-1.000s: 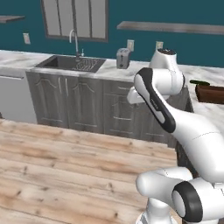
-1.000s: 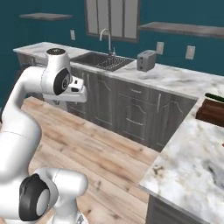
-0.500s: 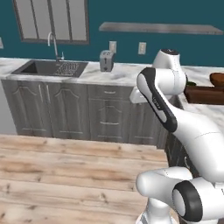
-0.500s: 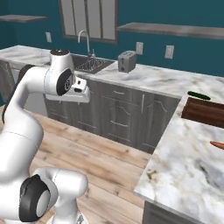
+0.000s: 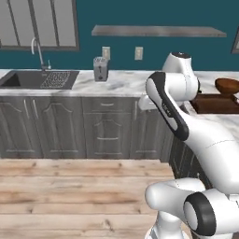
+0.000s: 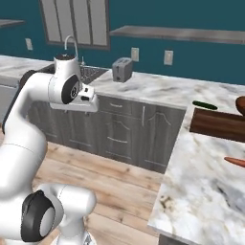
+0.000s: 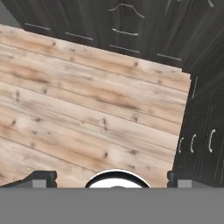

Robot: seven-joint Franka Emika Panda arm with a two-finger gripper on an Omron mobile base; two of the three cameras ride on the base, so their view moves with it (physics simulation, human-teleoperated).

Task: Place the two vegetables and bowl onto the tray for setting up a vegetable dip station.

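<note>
Tray [image 5: 215, 103] first: from my left base camera I see it dark brown on the marble counter [image 5: 116, 85] at the far right, partly hidden behind the arm's upper links. Just past its far end sits the bowl [image 5: 227, 85], brown and round; from here I cannot tell whether it touches the tray. A toaster [image 5: 100, 68] stands near the wall further left, and the sink [image 5: 35, 79] is sunk into the counter at the left edge, faucet behind it.

From my right base camera the tray [image 6: 217, 124] lies on the counter's near branch at the right, long side toward me. The cucumber [image 6: 205, 105] lies on the marble just beyond the tray's far rim, apart from it. The bowl [image 6: 240, 105] is cut off by the right edge, beside the tray's far corner. The carrot [image 6: 235, 161] lies on the marble on the near side of the tray, well clear of it, also clipped by the edge. The arm's hand sits folded in at the left, above the floor and well away from all of these.

From the hand camera I look down at the plank floor [image 7: 87, 105] with dark cabinet fronts [image 7: 131, 26] along the top and right. The gripper [image 7: 112, 178] has its two tips set far apart at the bottom corners, fully spread, with nothing between them.
</note>
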